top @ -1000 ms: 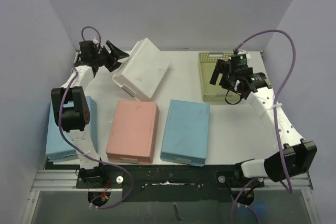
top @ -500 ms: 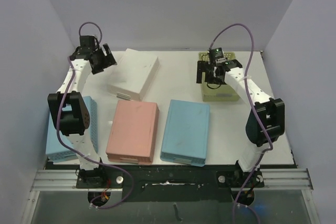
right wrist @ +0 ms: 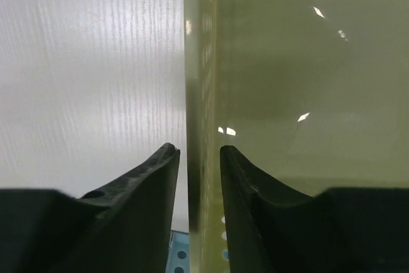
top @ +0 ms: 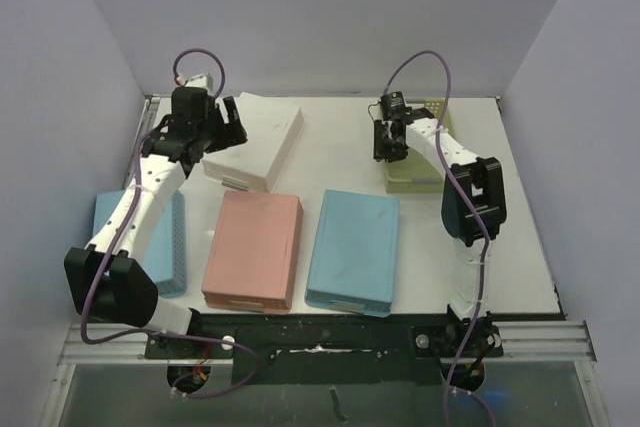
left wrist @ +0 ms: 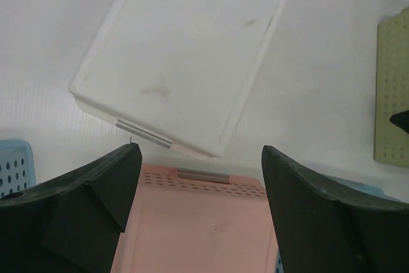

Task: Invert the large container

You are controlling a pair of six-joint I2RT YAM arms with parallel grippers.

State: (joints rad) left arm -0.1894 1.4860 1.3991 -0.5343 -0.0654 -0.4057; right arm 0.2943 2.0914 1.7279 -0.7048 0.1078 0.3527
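The green container (right wrist: 287, 62) sits open side up, upper right of the desk (top: 350, 157) in the overhead view. The right fingers (right wrist: 150, 180) straddle its left wall (whether they pinch it, I cannot tell), likely a hold for flipping it. The left fingers (left wrist: 96, 183) hang spread wide, idle.

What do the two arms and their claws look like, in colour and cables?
The left arm and right arm have white links and black joints. A purple cable loops along each. The left claw and right claw are matte black, with wedge-shaped fingers.
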